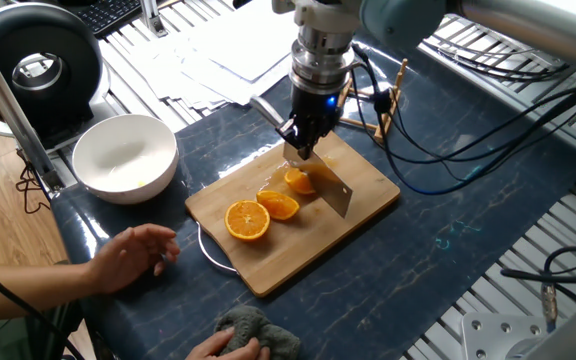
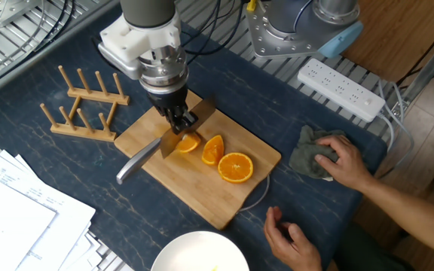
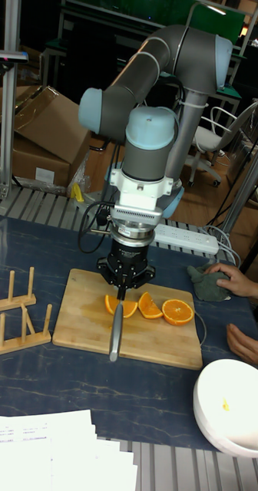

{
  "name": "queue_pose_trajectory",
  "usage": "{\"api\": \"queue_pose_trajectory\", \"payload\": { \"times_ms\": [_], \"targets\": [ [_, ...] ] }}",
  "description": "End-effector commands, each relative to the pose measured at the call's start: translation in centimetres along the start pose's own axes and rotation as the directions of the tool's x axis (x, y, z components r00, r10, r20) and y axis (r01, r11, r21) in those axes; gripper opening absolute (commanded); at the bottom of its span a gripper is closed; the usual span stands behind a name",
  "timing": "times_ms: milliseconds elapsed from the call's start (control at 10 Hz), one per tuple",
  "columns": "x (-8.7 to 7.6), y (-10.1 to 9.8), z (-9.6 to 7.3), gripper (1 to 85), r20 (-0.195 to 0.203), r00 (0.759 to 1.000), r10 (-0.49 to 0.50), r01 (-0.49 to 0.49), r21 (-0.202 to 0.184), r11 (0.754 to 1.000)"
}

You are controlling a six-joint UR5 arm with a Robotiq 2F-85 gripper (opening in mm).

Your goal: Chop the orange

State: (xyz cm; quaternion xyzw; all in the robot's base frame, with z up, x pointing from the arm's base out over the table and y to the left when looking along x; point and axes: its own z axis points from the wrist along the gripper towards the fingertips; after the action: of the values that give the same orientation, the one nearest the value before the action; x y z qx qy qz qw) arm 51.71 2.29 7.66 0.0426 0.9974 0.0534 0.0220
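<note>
My gripper (image 1: 303,140) (image 2: 181,120) (image 3: 123,285) is shut on a knife (image 1: 330,187) (image 2: 136,163) (image 3: 115,334), gripping it by the top edge of the blade. It hangs over the wooden cutting board (image 1: 298,252) (image 2: 194,197) (image 3: 75,322). The blade rests on the orange (image 1: 295,179) (image 2: 189,144) (image 3: 109,304), a chunky piece that shows on both sides of the blade in the tall fixed view. Beside it lie a slim wedge (image 1: 280,206) (image 2: 213,149) (image 3: 150,306) and a round half (image 1: 248,220) (image 2: 236,167) (image 3: 177,311), cut face up.
A white bowl (image 1: 125,157) (image 3: 233,406) stands near the board. A wooden rack (image 2: 81,109) (image 1: 383,100) is beside the board. A person's hands (image 1: 133,255) (image 2: 345,162) rest on the table, one on a grey cloth (image 2: 311,154). A power strip (image 2: 341,89) and papers (image 2: 13,226) lie at the edges.
</note>
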Motion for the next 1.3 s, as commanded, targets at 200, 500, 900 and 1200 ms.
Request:
{"api": "queue_pose_trajectory", "payload": {
  "times_ms": [200,500,900,1200],
  "targets": [
    [-0.9,0.0,1.1,1.3,0.035,0.999,-0.003,0.004,-0.021,1.000],
    [-1.2,-1.0,-0.6,1.3,0.028,0.999,-0.035,0.036,-0.045,0.998],
    [-1.7,-0.7,-0.3,1.3,0.085,0.995,-0.045,0.048,-0.035,0.998],
    [-2.2,-0.7,0.8,1.3,0.094,0.995,-0.042,0.045,-0.031,0.998]
  ]
}}
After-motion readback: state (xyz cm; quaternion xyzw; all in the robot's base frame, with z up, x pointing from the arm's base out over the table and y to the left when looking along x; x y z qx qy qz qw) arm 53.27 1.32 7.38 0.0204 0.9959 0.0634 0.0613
